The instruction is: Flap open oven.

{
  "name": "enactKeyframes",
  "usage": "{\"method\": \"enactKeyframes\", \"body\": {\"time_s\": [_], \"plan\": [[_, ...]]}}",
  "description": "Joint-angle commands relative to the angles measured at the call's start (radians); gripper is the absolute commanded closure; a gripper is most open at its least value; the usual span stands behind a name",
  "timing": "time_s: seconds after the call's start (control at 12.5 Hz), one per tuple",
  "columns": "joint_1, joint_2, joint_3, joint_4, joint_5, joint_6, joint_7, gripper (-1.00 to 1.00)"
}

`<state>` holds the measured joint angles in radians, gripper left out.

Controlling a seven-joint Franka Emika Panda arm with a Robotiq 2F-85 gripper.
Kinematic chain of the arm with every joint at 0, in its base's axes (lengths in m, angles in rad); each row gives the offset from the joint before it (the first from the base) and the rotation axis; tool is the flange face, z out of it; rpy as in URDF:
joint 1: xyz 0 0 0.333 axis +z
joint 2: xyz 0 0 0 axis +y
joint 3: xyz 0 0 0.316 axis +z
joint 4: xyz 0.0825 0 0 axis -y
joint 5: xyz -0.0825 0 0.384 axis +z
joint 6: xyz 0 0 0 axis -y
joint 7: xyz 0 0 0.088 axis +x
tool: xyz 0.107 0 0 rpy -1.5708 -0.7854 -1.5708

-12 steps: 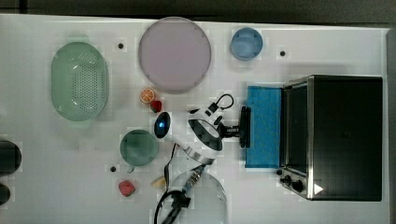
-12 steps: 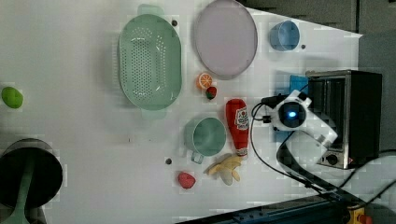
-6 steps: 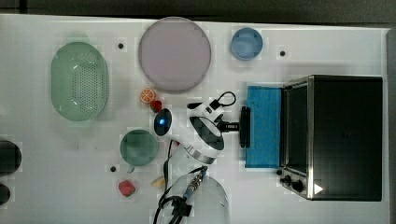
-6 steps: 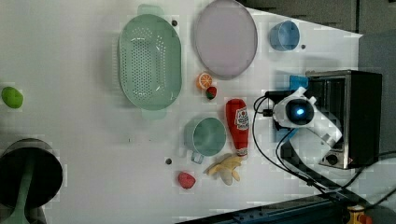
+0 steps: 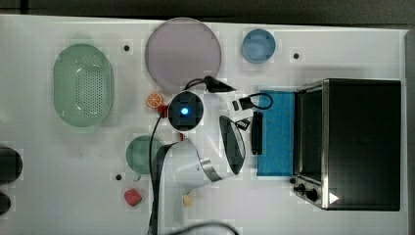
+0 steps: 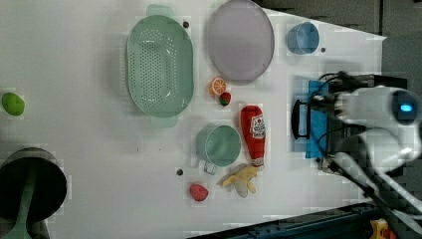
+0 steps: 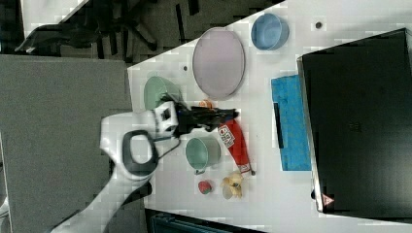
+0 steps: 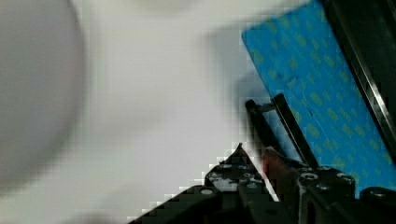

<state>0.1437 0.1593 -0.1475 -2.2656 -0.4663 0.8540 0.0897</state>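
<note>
1. At the top view's left, the green colander (image 5: 83, 90) lies on the white table (image 5: 44, 196), placed as it was a second ago; the pink plate (image 5: 184, 54) and blue bowl (image 5: 258, 45) along the far edge are likewise unmoved.
2. Left of centre in the top view, the orange slice (image 5: 154, 100), green cup (image 5: 139, 154) and red strawberry (image 5: 132, 197) keep their earlier places. The left view also shows the ketchup bottle (image 6: 253, 134) and banana (image 6: 240, 179) beside the cup, unchanged.
3. The arm has changed since the earlier frame: its wrist has risen higher above the table. The blue-lit wrist cap (image 5: 185, 111), formerly close to the cup, now stands over the table near the orange slice.
4. The gripper (image 5: 246, 115) sits just beside the door handle (image 5: 257, 132), apart from it. The jaws stand narrow, with nothing between them; the wrist view shows the fingertips (image 8: 275, 163) close to the handle bar but off it.
5. At the top view's right, the oven (image 5: 359, 144) stands on the table. Its blue glass door (image 5: 276, 132) lies flapped down flat toward the arm, as in the earlier frame, with the cavity open.
</note>
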Motion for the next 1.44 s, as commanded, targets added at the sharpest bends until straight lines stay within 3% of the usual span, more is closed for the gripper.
{"method": "enactKeyframes", "body": {"time_s": [0.08, 0.4, 0.64, 0.96, 1.44], "plan": [[-0.009, -0.091, -0.004, 0.01, 0.126, -0.075, 0.051, 0.65], [-0.01, -0.278, -0.009, 0.038, 0.385, -0.289, 0.051, 0.65], [-0.01, -0.389, -0.009, 0.131, 0.393, -0.456, 0.051, 0.65], [-0.011, -0.397, -0.022, 0.296, 0.395, -0.745, 0.052, 0.65], [-0.009, -0.396, -0.02, 0.344, 0.401, -0.787, 0.048, 0.65]]}}
